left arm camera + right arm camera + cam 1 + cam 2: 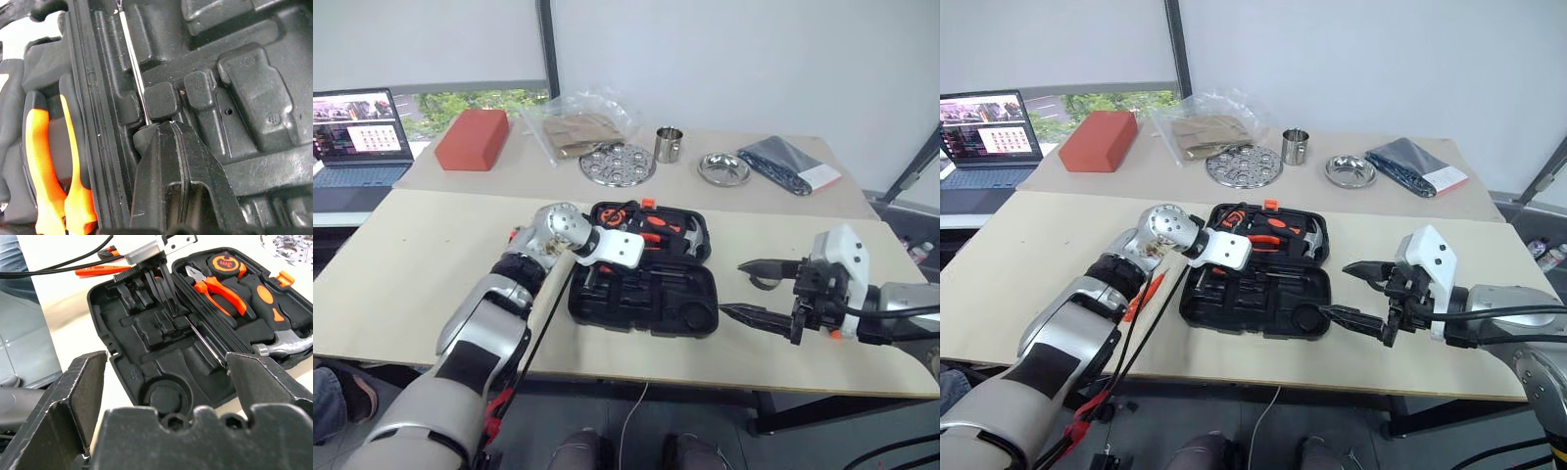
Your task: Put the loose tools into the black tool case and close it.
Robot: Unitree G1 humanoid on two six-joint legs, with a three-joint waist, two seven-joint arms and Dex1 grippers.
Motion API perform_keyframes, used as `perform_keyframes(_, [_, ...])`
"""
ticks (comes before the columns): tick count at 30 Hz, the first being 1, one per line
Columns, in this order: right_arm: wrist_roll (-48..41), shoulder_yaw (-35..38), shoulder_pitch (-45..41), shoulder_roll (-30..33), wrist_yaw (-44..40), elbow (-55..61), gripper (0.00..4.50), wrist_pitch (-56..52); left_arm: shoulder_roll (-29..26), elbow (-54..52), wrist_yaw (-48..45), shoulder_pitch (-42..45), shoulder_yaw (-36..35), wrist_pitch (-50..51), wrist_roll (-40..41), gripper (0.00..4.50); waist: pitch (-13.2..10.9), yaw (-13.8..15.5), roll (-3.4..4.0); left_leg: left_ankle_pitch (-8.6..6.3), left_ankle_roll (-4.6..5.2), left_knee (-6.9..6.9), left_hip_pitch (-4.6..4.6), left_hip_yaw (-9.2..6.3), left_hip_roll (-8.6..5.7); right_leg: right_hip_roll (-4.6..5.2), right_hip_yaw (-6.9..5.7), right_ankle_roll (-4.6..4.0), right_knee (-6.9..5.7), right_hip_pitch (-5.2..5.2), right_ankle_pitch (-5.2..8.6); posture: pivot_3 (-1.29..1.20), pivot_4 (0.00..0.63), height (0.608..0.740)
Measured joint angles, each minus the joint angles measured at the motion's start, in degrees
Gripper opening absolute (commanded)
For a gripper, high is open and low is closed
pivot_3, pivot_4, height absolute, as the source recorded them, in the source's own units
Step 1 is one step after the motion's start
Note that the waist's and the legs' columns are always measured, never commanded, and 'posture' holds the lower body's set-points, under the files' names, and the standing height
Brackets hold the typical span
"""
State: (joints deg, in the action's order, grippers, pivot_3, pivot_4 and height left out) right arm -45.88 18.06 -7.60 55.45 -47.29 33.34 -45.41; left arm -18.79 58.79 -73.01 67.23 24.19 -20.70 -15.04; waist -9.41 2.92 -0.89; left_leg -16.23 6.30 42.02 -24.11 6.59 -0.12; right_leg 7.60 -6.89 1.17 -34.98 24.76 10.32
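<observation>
Case (646,294) lies open on the table (431,255), mid-front, pliers (217,284) and hammer (283,340) already seated in its far half. Left gripper (164,301) is down in the near half, fingers (181,166) pinched shut against a screwdriver (208,345) whose shaft runs along a recess. Judged risk: left askew, the tool would ride proud and block the lid. Right gripper (754,289) hovers beside the case, fingers spread wide, empty.

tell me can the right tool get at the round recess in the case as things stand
Probably yes: the right tool hangs open just beside the black tool case, and the round recess sits in the near corner facing it, uncovered. The left tool works further along.
</observation>
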Motion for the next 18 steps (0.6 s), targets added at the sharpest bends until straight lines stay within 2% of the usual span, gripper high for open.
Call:
perform_keyframes(2, [-0.6,3.8,3.1,0.0,0.3,0.9,4.50,-0.5,-0.2,0.4,-2.9,-0.2,-3.5,5.6,4.0,0.71,0.0,-0.1,-0.04,0.07,0.03,0.11,-0.29,0.01,0.00,0.03,0.01,0.00,-0.03,0.28,-0.11,0.00,0.150,0.734])
perform_keyframes(4, [-1.7,8.8,7.0,-0.2,0.9,1.5,4.50,-1.7,-2.0,-2.4,-7.6,-0.6,-7.9,13.8,9.7,1.47,0.0,-0.5,-0.06,0.11,0.01,0.21,-0.54,0.01,0.02,-0.04,0.01,-0.05,-0.12,0.51,-0.15,0.00,0.150,0.734])
perform_keyframes(6, [-2.8,14.9,11.8,-1.4,1.4,2.1,4.50,-3.6,-5.8,-9.6,-13.3,-1.6,-12.7,23.0,16.4,2.05,0.0,-0.8,-0.05,0.14,-0.04,0.24,-0.56,0.00,0.06,-0.13,-0.01,-0.05,-0.22,0.52,-0.15,0.00,0.150,0.734])
perform_keyframes(7, [-2.9,18.3,14.5,-2.2,1.7,2.3,4.50,-4.3,-8.1,-14.7,-15.6,-2.3,-14.7,28.3,19.7,2.54,0.0,-0.9,-0.01,0.15,-0.05,0.14,-0.53,0.01,0.04,-0.17,-0.01,-0.03,-0.20,0.50,-0.14,0.00,0.150,0.734])
perform_keyframes(9, [-2.9,23.9,19.7,-4.1,2.1,2.6,4.50,-5.2,-11.1,-24.1,-17.7,-4.7,-17.0,36.0,24.2,3.00,0.0,-0.9,0.04,0.15,-0.06,0.00,-0.49,0.01,0.03,-0.26,-0.02,0.04,-0.23,0.38,-0.10,0.00,0.150,0.734])
perform_keyframes(13, [-1.8,33.0,29.5,-9.3,3.3,2.3,4.50,-6.0,-18.0,-38.2,-18.9,-12.9,-19.5,48.0,31.3,4.38,0.0,-0.8,0.08,0.14,-0.07,-0.14,-0.22,0.04,-0.04,-0.28,0.01,0.22,-0.01,0.09,0.03,0.00,0.150,0.734])
perform_keyframes(15, [-0.7,36.7,34.2,-12.1,4.3,1.7,4.50,-6.0,-22.3,-44.0,-19.2,-17.7,-19.4,52.2,35.6,4.45,0.0,-0.8,0.11,0.09,-0.15,-0.13,-0.09,0.02,-0.04,-0.20,0.12,0.61,0.07,0.03,0.32,0.00,0.150,0.734])
perform_keyframes(16, [-0.1,37.8,35.7,-12.8,4.7,1.0,4.50,-6.0,-23.6,-45.7,-19.3,-18.8,-19.4,53.6,36.8,4.45,0.0,-0.7,0.11,-0.14,-0.56,-0.14,-0.06,0.02,-0.05,-0.17,0.15,0.62,0.07,0.03,0.36,0.00,0.150,0.734])
perform_keyframes(18, [1.0,38.6,36.1,-13.3,5.8,-0.5,4.50,-5.8,-24.6,-48.1,-19.3,-19.5,-19.4,54.8,38.1,4.45,0.0,-0.8,0.14,-0.19,-0.70,-0.14,-0.02,0.02,-0.07,-0.15,0.33,0.56,0.08,0.04,0.31,0.00,0.150,0.734])
